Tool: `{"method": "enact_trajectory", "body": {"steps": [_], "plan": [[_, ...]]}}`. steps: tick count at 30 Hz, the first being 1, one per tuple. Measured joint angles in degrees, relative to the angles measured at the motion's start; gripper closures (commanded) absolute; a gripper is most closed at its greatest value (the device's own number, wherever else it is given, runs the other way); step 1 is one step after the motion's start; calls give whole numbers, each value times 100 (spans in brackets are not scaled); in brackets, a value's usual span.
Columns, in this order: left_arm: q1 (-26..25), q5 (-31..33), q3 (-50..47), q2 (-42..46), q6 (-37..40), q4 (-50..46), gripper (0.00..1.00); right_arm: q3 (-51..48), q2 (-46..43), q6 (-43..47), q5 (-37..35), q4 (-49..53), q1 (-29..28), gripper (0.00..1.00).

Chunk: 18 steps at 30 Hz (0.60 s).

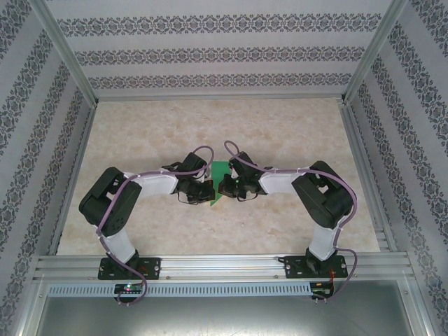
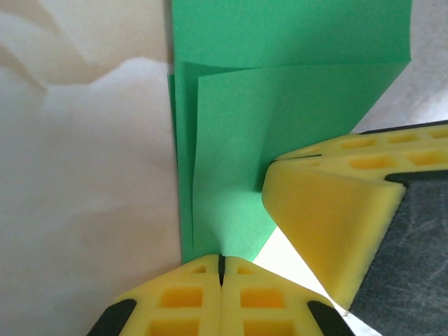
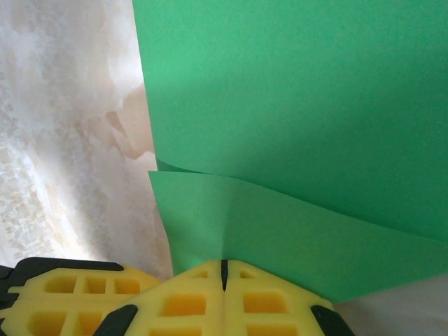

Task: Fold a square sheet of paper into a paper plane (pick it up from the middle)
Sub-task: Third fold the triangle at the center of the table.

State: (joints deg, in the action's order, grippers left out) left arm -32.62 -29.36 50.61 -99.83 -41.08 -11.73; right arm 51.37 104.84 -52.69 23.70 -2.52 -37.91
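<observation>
I see a table [image 1: 210,126] with a pale top like marble, beige with lighter veins. Three walls [image 1: 210,49] stand around it, all covered with striped wallpaper: grey bands of flowers on white. Metal frame posts [image 1: 66,52] run slanted along the wall corners. At the near edge of the table lies a wide aluminium rail [image 1: 224,264], and just below it a perforated strip [image 1: 210,288]. Under the strip is a plain grey panel [image 1: 210,318].
</observation>
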Motion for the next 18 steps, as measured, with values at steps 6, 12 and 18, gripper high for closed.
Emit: {"method": "enact_trajectory", "body": {"steps": [6,12,18], "plan": [[0,0,39,-37,59,-68,100,11,2,363,157,138,463,100],[0,-20,44,-59,111,-22,100,37,-2,671,299,280,1220,100],[0,-2,144,-59,227,-188,100,-20,-476,815,-79,651,1528,90]]}}
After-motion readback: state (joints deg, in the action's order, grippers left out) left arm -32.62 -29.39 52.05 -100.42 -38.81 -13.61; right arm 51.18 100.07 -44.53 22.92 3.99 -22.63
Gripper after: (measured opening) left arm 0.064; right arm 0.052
